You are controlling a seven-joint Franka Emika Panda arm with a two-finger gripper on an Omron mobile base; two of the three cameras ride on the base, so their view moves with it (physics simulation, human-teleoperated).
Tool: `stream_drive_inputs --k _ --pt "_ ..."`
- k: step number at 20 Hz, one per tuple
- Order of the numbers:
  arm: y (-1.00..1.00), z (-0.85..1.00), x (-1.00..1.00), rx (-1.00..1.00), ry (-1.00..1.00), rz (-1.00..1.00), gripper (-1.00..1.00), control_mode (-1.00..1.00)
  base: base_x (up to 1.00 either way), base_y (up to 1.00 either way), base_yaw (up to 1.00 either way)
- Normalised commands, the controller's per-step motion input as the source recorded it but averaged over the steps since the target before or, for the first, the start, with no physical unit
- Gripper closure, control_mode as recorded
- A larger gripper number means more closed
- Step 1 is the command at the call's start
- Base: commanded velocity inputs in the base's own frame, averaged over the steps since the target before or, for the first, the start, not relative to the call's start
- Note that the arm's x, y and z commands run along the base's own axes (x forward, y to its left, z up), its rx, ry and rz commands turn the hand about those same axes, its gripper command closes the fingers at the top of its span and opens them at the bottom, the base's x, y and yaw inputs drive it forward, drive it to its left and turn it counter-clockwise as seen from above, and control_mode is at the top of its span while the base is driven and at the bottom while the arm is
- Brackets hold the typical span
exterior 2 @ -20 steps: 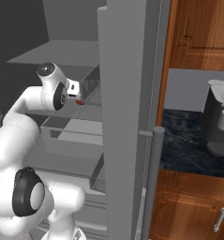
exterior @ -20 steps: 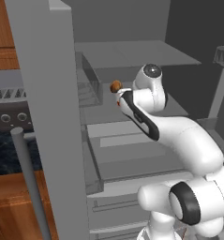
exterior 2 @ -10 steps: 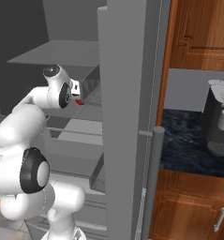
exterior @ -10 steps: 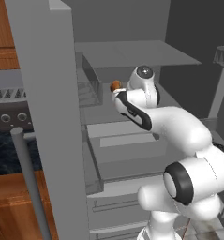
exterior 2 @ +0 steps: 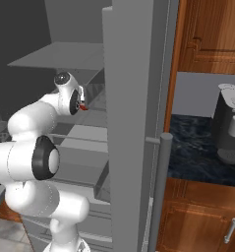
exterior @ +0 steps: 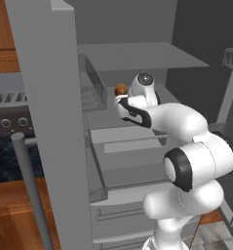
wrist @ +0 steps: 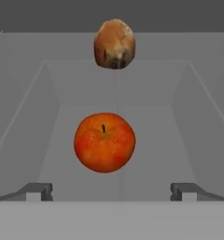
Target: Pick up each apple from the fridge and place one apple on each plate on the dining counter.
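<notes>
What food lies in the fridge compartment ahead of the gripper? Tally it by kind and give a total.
Orange-red apple: 1
Brown lumpy item, kind unclear: 1
Total: 2

Shelf: I am looking down on a flat grey fridge shelf with sloping grey side walls.
Near item: a round glossy orange-red apple is sitting on it, stem up.
Far item: a lumpy brown roundish food item is lying behind the apple, apart from it.
</notes>
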Motion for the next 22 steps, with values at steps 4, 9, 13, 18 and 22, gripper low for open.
stream_drive_inputs --k 4,9,13,18,22 --pt "0.00 -0.16 0.38 0.00 0.00 0.00 -1.00 -1.00 0.00 0.00 0.00" --pt "0.00 -0.17 0.46 0.00 0.00 0.00 -1.00 -1.00 0.00 0.00 0.00" --pt "0.00 -0.14 0.34 0.00 0.00 0.00 -1.00 -1.00 0.00 0.00 0.00" --pt "0.09 -0.11 0.15 0.00 0.00 0.00 1.00 -1.00 0.00 0.00 0.00" --pt "0.08 -0.08 0.03 0.00 0.00 0.00 1.00 -1.00 0.00 0.00 0.00"
